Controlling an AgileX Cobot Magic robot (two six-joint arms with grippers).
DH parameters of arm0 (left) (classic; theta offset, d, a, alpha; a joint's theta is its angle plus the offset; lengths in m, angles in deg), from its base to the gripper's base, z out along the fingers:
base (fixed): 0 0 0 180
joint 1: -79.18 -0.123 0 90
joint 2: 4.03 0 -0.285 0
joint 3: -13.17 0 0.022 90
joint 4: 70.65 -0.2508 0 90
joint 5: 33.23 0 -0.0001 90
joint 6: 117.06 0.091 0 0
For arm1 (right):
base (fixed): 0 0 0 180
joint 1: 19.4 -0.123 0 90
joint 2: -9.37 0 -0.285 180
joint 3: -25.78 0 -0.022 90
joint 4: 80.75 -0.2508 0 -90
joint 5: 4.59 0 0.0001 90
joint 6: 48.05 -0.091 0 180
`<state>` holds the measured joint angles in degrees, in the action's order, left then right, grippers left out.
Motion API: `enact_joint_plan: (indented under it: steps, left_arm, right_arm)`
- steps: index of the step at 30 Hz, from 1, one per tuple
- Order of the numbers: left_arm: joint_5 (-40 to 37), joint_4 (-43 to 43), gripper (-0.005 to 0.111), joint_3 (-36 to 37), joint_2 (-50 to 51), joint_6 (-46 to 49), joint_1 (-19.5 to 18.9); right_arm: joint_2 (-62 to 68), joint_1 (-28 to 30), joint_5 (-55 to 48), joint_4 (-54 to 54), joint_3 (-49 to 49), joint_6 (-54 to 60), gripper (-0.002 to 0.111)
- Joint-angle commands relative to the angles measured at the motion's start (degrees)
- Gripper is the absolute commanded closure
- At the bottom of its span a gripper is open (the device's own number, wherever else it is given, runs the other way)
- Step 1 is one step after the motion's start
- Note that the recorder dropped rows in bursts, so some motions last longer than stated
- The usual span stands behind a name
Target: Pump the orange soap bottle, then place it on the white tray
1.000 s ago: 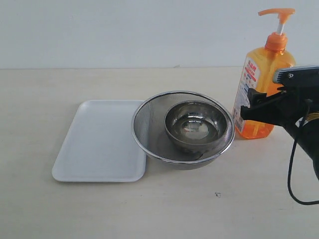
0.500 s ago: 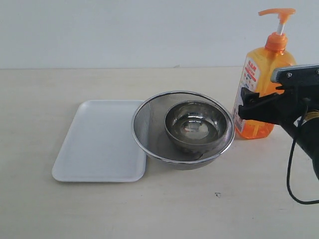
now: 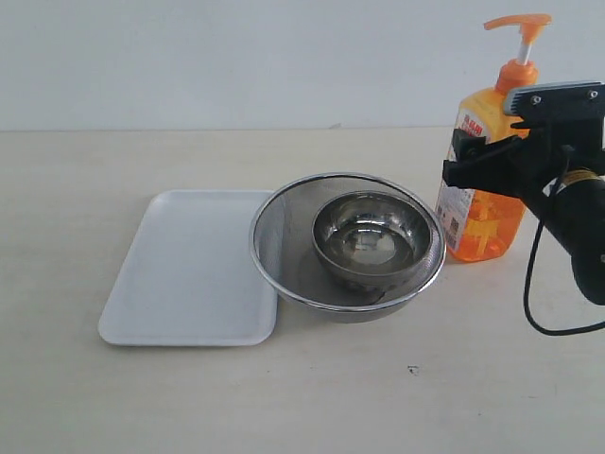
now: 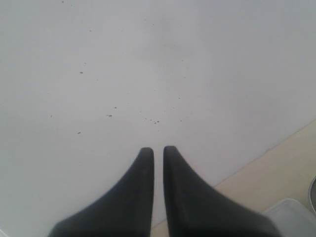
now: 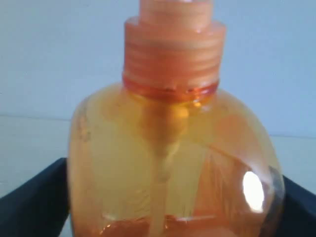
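Now the orange soap bottle (image 3: 482,222) stands upright, spout leftward, right pincer (image 3: 457,161) closing around it; left pincer (image 4: 158,150) closed.

Right hand (image 3: 455,161): matte black, with two flat fingers (image 3: 473,173) that taper to blunt tips.
Top plate (image 3: 554,96): pale grey slab with small silver screws, just right of the orange soap bottle's (image 3: 477,225) neck.
Wrist ring (image 3: 574,178): thin brass-coloured band, right of the bottle's shoulder.
Forearm (image 3: 588,241): rounded black shell with a dull sheen, right of the bottle.
Cable (image 3: 530,284): thin, black, drooping in a loop right of the bottle's base.
Left hand (image 4: 158,149): two matte black fingers (image 4: 136,197), broad at the root and narrowing to rounded tips.
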<state>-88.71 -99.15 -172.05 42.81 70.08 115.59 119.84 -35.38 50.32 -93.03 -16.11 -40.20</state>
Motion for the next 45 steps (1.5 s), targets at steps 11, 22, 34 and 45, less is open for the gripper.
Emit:
enact_joint_plan:
  steps: [11,22,34,45]
  left_arm:
    - [-0.6,0.6,0.102,0.2,0.3,0.2,0.2]
    - [-2.8,0.6,0.102,0.2,0.3,0.2,0.2]
    - [-3.1,0.6,0.102,0.2,0.3,0.2,0.2]
    - [-3.2,0.6,0.102,0.2,0.1,0.2,0.2]
  right_arm:
    - [-0.3,0.1,-1.7,-0.8,0.3,0.3,0.108]
    - [-1.1,0.1,-1.3,-0.4,0.3,9.3,0.108]
    - [-7.3,0.1,-0.7,-0.2,0.3,12.2,0.108]
    - [-13.7,0.1,-3.9,-0.1,0.3,15.6,0.108]
